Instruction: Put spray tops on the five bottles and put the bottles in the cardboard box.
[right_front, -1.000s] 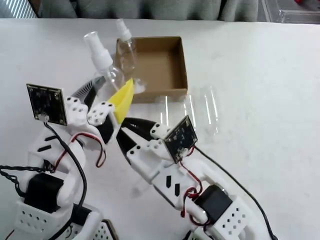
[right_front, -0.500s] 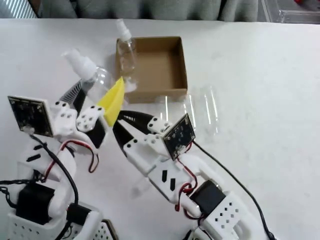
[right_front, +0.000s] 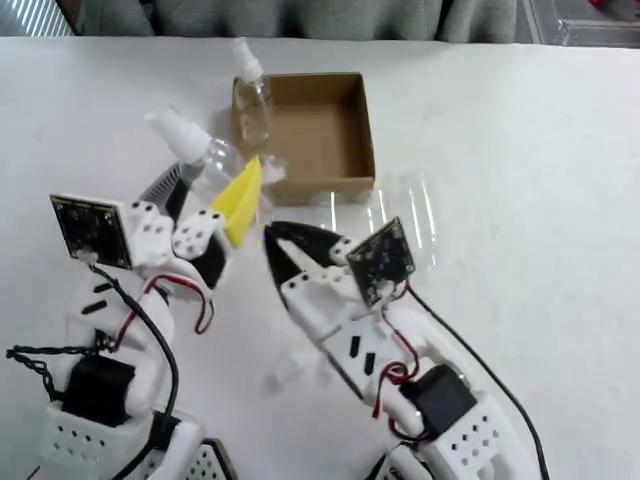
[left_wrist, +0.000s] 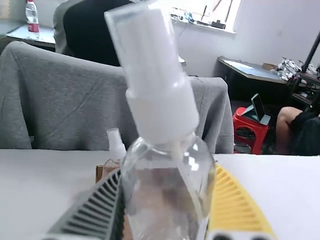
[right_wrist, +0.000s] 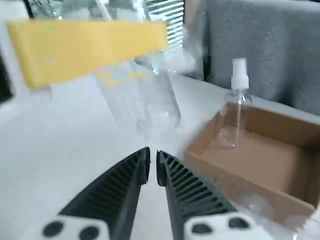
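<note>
Just short of the box (right_front: 368, 125), on its near side, the right gripper (right_wrist: 152, 156) hangs over the table (right_front: 520, 150) with its black jaws all but closed and nothing between them.

At the box's near left corner the left gripper (right_front: 205, 185) is clamped on a capped bottle (left_wrist: 165, 200), grey jaw on one side and yellow on the other. The bottle is tilted, and its top (right_front: 172, 128) leans away from the box. The step in hand looks to be boxing this bottle. To do it well, I judge the left arm should lift the base above the near wall and right the bottle. It should then carry it over bare cardboard and let go only once the base rests on the floor. A quick swing could make the smooth body slip.

By the box's near right corner, loose bottles (right_front: 400, 215) lie on the table, clear and hard to count. They are off the path.

Inside the box, at its far left corner, a standing bottle (right_front: 252, 105) with its top on is the main thing in the way. It is close to the side the held bottle comes from, so the drop should aim at the box's middle or right.
</note>
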